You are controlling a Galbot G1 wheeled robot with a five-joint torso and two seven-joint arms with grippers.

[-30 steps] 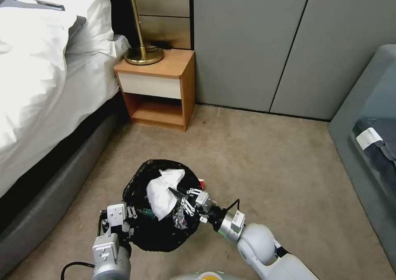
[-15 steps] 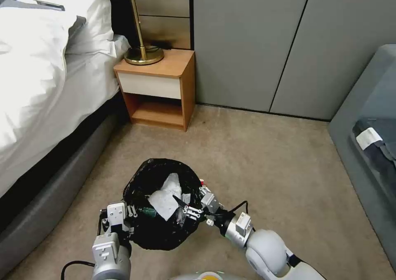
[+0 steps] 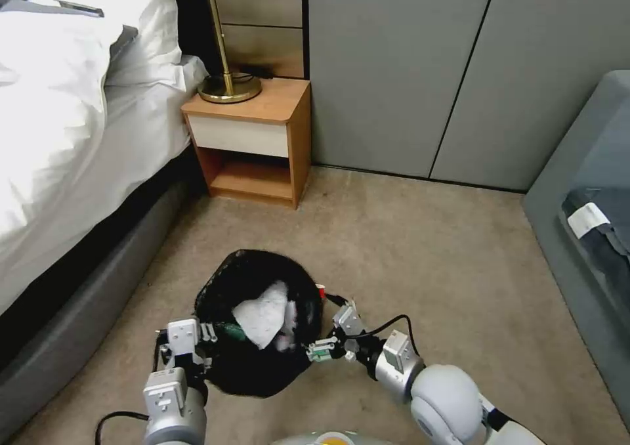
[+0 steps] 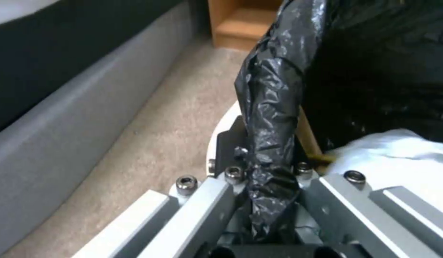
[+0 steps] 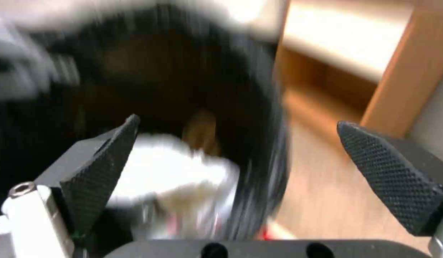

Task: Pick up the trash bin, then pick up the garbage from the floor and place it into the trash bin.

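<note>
Gripping the bin (image 3: 256,327) by its rim to keep it off the floor, left gripper (image 3: 190,346) stays clenched; right gripper (image 3: 319,351) hangs released beside it, tissue (image 3: 262,314) inside.

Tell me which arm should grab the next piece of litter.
Probably the right. The right gripper is open, empty and beside the trash bin, with the white tissue lying inside. The left gripper is clamped on the bin's black liner at the rim, holding it.
</note>
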